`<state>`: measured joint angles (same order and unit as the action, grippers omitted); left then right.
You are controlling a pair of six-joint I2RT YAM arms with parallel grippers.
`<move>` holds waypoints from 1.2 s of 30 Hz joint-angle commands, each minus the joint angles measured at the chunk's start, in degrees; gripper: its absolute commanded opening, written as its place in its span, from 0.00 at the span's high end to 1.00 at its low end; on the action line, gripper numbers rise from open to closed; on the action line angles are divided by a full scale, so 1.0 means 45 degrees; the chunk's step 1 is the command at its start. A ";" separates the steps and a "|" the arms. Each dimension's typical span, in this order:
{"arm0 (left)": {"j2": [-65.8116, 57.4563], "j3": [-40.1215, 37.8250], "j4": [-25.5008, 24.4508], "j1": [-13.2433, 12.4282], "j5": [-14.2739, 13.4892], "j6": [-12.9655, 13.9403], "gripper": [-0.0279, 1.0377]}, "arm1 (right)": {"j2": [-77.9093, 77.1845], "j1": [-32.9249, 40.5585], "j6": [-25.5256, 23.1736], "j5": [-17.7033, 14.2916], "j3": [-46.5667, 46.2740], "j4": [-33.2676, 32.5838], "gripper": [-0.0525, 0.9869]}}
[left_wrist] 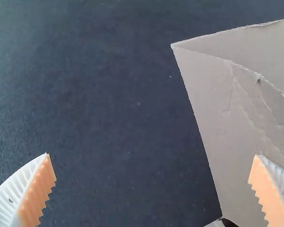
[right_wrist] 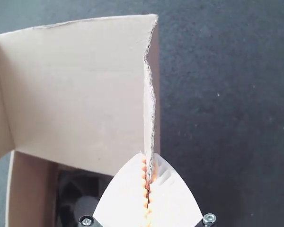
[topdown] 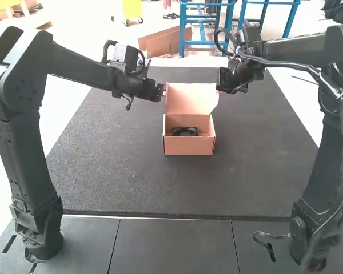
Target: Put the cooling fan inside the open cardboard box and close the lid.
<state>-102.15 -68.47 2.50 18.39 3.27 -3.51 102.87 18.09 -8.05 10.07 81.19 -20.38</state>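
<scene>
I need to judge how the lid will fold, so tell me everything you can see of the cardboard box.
The small tan cardboard box sits open on the dark mat, its tall lid standing upright from the rear wall, with a ragged, torn right edge. The black cooling fan lies inside on the bottom. The right gripper is shut on that torn edge; the open left gripper is at the lid's left edge, contact unclear.

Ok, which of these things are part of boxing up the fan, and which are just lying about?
Part of the job: cooling fan, inside the cardboard box; upright lid; right gripper, shut on the lid's edge; left gripper, open at the lid's other side.
Just lying about: dark mat under the box; table beneath it.
</scene>
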 commanded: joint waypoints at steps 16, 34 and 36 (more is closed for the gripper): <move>0.0922 -0.0254 -0.0830 0.0522 0.0172 -0.0119 0.06 | -0.1454 0.0649 0.0052 -0.0362 -0.1323 -0.0100 0.96; 0.1528 0.0938 -0.0576 0.0600 0.0172 -0.0099 0.06 | -0.2372 0.0864 -0.0027 -0.0303 -0.2944 -0.0119 0.96; 0.1528 0.0977 -0.0595 0.0581 0.0192 -0.0099 0.06 | -0.2430 0.0864 -0.0027 -0.0264 -0.3061 -0.0080 0.96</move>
<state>-97.06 -64.99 -0.58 20.32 3.27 -3.73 93.97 21.63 -7.92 9.04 68.36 -20.64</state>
